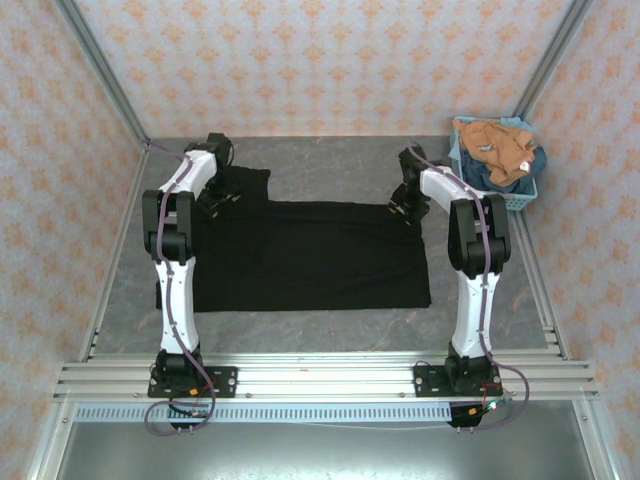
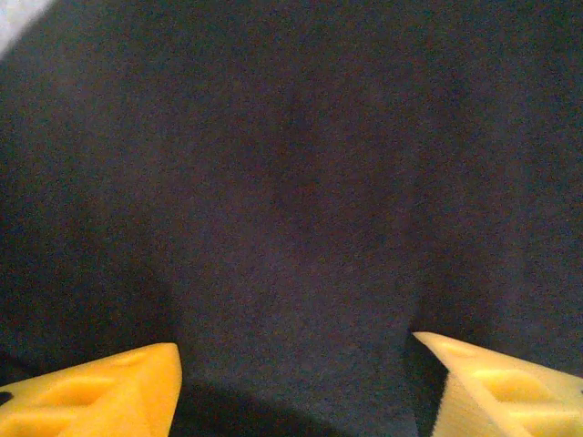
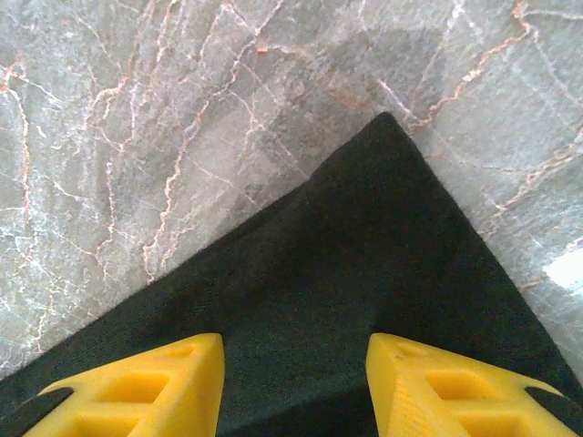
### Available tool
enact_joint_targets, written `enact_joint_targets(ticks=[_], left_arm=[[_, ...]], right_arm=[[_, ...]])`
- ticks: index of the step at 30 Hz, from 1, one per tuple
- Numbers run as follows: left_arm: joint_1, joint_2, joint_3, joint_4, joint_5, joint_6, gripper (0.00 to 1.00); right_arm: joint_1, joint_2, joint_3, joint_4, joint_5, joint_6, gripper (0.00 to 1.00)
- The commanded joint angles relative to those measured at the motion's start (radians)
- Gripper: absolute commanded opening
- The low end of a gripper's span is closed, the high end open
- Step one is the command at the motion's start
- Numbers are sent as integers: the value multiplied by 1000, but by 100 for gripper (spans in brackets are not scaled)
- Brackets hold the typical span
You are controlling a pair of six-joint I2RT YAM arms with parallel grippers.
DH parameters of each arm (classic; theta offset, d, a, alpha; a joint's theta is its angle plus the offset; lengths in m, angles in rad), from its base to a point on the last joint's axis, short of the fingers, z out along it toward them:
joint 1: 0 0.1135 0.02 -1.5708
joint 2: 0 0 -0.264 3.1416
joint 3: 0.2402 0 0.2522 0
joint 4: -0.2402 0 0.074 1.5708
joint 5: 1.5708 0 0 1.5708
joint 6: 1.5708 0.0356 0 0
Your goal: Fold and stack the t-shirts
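While the left gripper (image 2: 296,387) and right gripper (image 3: 293,382) hang spread wide and empty over the black t-shirt (image 1: 310,255), a shallow pinch may catch one layer only, skewing the fold.

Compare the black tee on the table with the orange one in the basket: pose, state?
Black tee lies folded in half lengthwise on the table; orange tee sits crumpled in the basket. Black tee has the left gripper and right gripper open over its far edge; orange tee has no gripper near it. Shared: neither is stacked yet.
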Motion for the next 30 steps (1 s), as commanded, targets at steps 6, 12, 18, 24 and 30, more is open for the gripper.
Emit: enact_joint_targets(ticks=[6, 12, 18, 24, 30], left_arm=[[42, 206, 506, -112, -136, 50, 74], [67, 296, 569, 54, -183, 55, 73], [80, 401, 684, 135, -201, 43, 75], [86, 486, 734, -14, -98, -69, 75], [87, 526, 692, -304, 15, -18, 67]], right_arm=[[-2, 61, 218, -105, 79, -108, 50], [-4, 114, 321, -128, 31, -132, 52], [-2, 67, 282, -96, -14, -122, 52], [-4, 17, 209, -66, -33, -131, 52], [-9, 18, 228, -82, -28, -141, 52]])
